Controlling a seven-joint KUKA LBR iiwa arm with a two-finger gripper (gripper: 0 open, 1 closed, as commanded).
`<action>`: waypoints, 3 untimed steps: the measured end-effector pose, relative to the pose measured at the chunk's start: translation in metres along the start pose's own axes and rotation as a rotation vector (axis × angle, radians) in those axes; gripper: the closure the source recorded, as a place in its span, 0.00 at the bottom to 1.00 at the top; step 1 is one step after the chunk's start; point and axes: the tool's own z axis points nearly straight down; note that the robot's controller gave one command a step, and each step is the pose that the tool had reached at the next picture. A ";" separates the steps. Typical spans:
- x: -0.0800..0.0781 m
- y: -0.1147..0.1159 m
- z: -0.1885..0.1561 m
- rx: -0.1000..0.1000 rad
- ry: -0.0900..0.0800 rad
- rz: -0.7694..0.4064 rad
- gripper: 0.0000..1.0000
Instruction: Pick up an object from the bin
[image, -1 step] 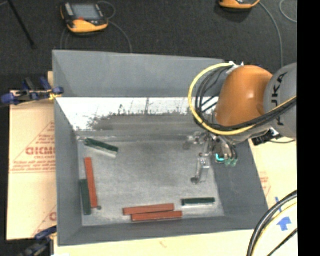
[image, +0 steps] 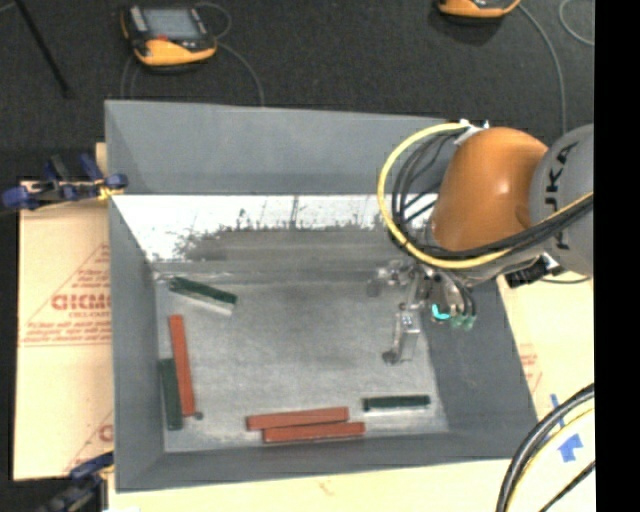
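Note:
My gripper (image: 397, 352) hangs over the bare floor in the right half of the bin, with nothing seen in it. A short dark green stick (image: 397, 404) lies flat just below it, close to the front wall and apart from it. To the left of that stick, two long red-brown sticks (image: 297, 420) (image: 313, 432) lie side by side along the front wall.
Along the left wall a red stick (image: 180, 365) and a dark green stick (image: 170, 395) lie lengthwise, side by side. Another dark green stick (image: 203, 292) rests tilted in the back left corner. The arm's orange cover and cables hang over the bin's right rim.

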 end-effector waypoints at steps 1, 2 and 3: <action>0.036 -0.010 0.043 0.000 -0.007 0.000 0.00; 0.044 -0.050 0.091 0.000 0.000 -0.052 0.00; 0.040 -0.038 0.115 0.002 0.000 -0.256 1.00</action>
